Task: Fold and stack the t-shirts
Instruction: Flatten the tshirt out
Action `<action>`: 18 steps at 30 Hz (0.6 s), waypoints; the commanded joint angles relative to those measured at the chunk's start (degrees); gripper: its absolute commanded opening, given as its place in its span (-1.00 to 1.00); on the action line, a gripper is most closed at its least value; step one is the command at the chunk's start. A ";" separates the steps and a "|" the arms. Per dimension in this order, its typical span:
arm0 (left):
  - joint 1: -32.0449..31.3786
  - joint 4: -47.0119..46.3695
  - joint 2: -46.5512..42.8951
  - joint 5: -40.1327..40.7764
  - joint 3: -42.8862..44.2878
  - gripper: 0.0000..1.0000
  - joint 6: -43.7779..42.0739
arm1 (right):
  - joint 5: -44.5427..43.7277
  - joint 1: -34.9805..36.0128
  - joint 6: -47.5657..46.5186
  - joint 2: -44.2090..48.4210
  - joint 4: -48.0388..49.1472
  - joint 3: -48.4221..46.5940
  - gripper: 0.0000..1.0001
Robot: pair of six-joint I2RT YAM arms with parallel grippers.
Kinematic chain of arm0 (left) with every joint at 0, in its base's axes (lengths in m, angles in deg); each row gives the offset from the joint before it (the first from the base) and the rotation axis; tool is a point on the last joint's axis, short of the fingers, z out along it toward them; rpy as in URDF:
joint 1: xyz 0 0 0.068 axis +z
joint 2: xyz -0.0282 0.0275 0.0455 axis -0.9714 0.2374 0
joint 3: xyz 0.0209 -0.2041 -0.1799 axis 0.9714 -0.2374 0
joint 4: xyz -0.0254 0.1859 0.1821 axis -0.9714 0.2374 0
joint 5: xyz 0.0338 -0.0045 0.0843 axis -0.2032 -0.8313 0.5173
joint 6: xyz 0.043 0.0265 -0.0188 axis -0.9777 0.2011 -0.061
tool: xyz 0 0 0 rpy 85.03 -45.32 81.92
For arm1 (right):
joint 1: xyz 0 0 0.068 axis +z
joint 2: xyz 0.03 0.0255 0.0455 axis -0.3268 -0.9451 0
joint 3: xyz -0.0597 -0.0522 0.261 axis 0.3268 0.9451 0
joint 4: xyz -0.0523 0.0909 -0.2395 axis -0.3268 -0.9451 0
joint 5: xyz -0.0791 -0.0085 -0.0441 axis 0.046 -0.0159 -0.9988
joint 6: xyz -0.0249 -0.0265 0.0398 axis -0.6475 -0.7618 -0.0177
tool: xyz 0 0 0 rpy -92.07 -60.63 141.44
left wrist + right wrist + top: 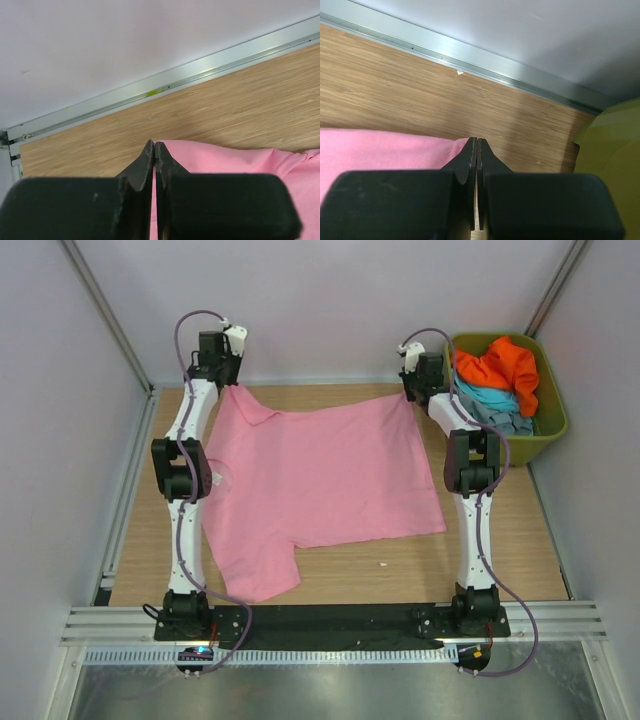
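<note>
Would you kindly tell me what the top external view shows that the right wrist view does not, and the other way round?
Only the top external view: the whole pink t-shirt spread flat, the left arm, the right arm, and the orange t-shirt over a light blue t-shirt in the tub. Only the right wrist view: the right jaws pressed shut at the pink shirt's corner, and a small white scrap by the rail. Both: the pink t-shirt, the wooden table and the green tub.
</note>
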 commanded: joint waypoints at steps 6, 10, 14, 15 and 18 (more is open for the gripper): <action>0.19 -1.37 -2.44 -0.20 1.62 -1.00 -1.65 | -1.67 -0.82 0.73 0.72 2.63 -2.64 -0.98; 0.19 0.04 -3.84 -1.34 2.16 -1.00 -1.57 | -1.41 -0.91 1.25 3.26 2.02 -2.29 -0.98; 0.10 5.64 -9.18 -3.71 -0.38 -1.00 -0.60 | -0.79 -1.00 0.99 8.17 2.36 2.79 -0.97; 0.10 6.88 -10.51 -4.24 -1.44 -1.00 -0.34 | -0.62 -1.00 0.82 10.36 2.72 4.11 -0.98; 0.10 11.89 -15.95 -6.79 -5.56 -1.00 0.98 | -0.53 -1.00 0.46 14.67 4.65 9.13 -0.98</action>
